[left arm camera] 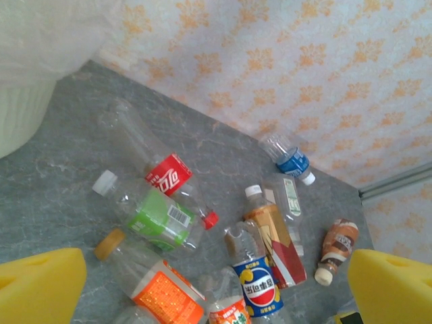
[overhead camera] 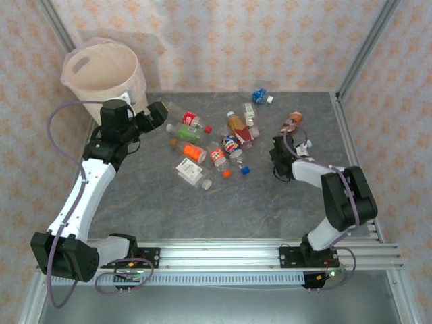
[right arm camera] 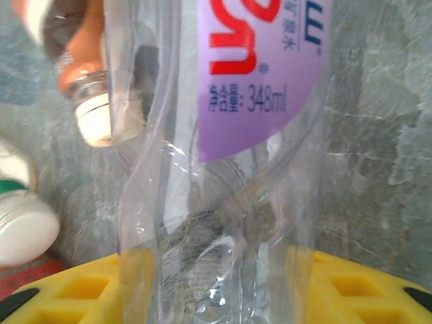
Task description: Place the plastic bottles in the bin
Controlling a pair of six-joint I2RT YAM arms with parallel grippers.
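We see two arms with white curved shells and black joint blocks: the left arm and the right arm. A thin lilac cable trails along each. The left fingers are bright yellow; the right fingers are yellow with dark square recesses.

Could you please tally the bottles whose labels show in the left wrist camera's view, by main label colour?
Red-label bottles: 1
Green-label bottles: 1
Orange-label bottles: 2
Blue-label bottles: 2
Brown-label bottles: 2
White-label bottles: 1
Total: 9
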